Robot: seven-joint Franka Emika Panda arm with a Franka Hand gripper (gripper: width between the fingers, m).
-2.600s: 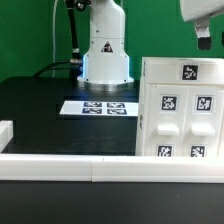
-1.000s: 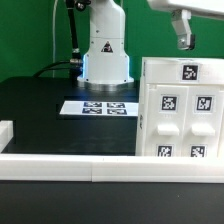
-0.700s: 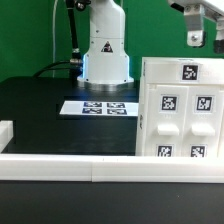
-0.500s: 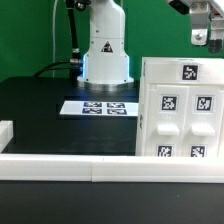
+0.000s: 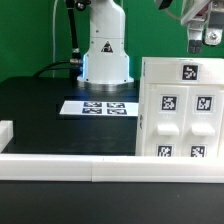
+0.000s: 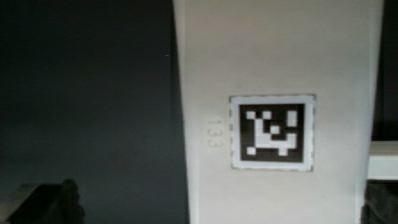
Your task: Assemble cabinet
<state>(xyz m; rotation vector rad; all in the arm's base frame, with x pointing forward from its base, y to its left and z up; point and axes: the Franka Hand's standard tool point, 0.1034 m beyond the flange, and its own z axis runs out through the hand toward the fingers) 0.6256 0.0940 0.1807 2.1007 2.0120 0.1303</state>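
The cabinet body (image 5: 180, 105), a large white box with several square marker tags, stands upright at the exterior view's right, behind the front rail. My gripper (image 5: 204, 40) hangs just above its top edge, open and empty. In the wrist view the cabinet's narrow white top face (image 6: 267, 70) with one tag (image 6: 272, 133) fills the middle. My gripper (image 6: 217, 200) straddles it, with one dark finger (image 6: 50, 200) over the black table and the other at the far edge. Two smaller panels are in view on the cabinet's front, but no block.
The marker board (image 5: 100, 107) lies flat on the black table in front of the robot base (image 5: 105, 55). A long low white rail (image 5: 60, 165) runs along the front, with a short piece (image 5: 5, 130) at the exterior view's left.
My gripper moved a little toward the exterior view's left, and still hangs at the same height over the cabinet's top edge. The cabinet has not moved.
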